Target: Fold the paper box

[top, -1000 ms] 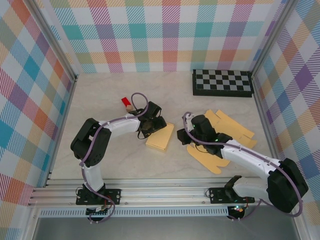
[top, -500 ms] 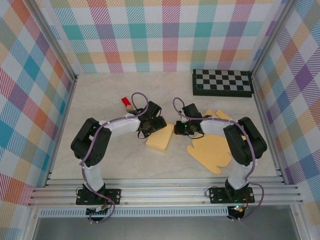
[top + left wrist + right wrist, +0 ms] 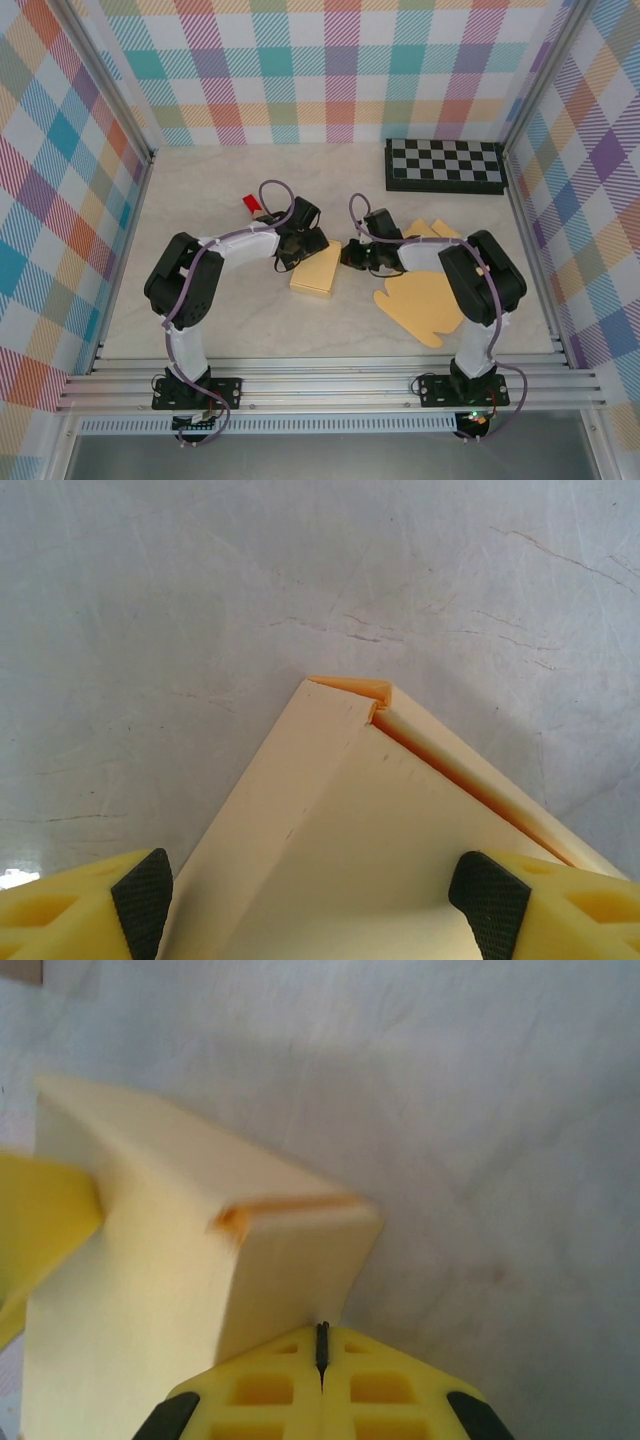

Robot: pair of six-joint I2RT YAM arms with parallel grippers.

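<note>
The paper box lies on the table as a flat cream block with an orange seam at one corner. My left gripper stands over its far left corner, open wide, with the black pads on either side above the box top. My right gripper is at the box's right end. It is shut with nothing between the fingers, and its tips touch the box's end face.
Flat tan paper cut-outs lie right of the box, with more behind them. A black-and-white checkerboard sits at the back right. A small red object lies beyond the left gripper. Metal rails and plaid walls border the table.
My right arm swung from the flat cut-outs over to the box's right end and its gripper shut. The left gripper stayed over the box, and the box shifted slightly left.
</note>
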